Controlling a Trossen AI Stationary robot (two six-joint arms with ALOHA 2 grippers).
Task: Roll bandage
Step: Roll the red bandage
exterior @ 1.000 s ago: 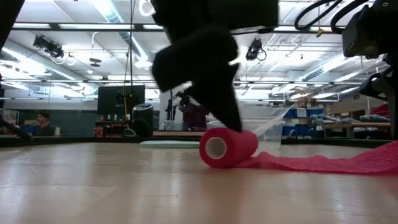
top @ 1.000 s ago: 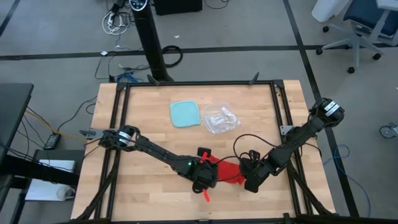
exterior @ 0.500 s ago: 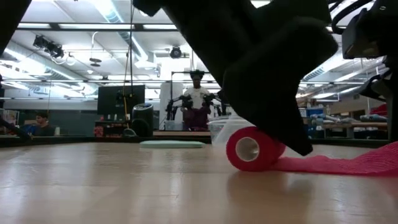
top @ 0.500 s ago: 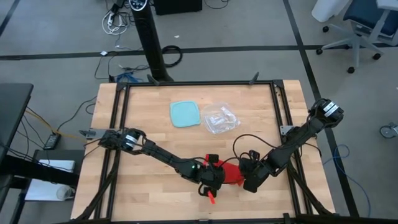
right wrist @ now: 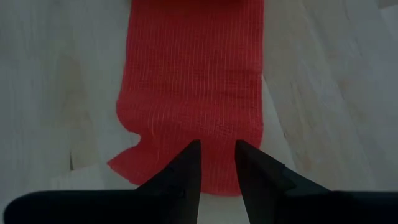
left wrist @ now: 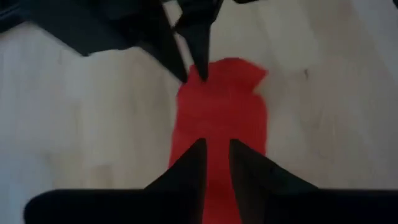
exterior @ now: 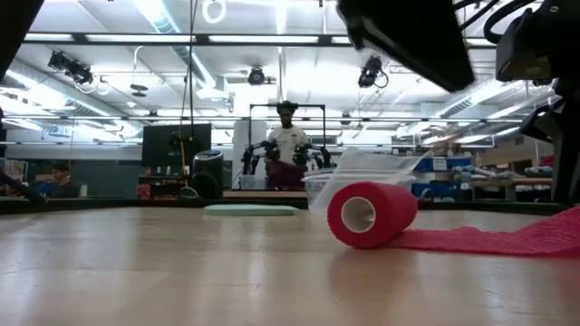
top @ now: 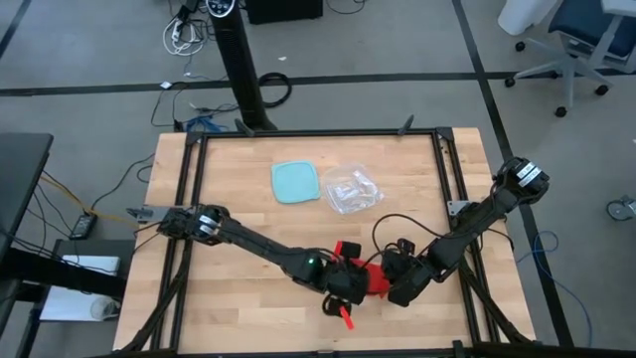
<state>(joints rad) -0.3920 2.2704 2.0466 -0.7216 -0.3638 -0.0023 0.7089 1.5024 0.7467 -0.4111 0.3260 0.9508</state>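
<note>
Bandage (exterior: 372, 215) sits near the front of the desk (top: 238, 189), between your two grippers: a partly wound red roll lying on its side, with a flat tail running off toward the right arm.

Left gripper (top: 350, 286) is over the roll. The wrist view shows its fingers (left wrist: 186, 167) as a narrow slit with red fabric well below the tips, so they neither pinch it nor press on it.

Right gripper (top: 397, 288) sits on the free end. Its fingers (right wrist: 186, 163) are also nearly closed, tips at the tail's edge. It looks like a pin or light pinch, though I can't confirm a real grip.

Teal lid (top: 296, 182) and clear plastic bag (top: 352, 191) are side by side at the back, out of the way.

Risks from here, as I judge them:
- If the right end slips free, you lose tension and the roll winds loose or telescopes.
- If the left fingers push off-centre, the roll skews and the layers walk sideways.
- The tail edge by the right fingers is ragged and could fold under.
- The grippers are close, so watch for contact as the tail shortens.
</note>
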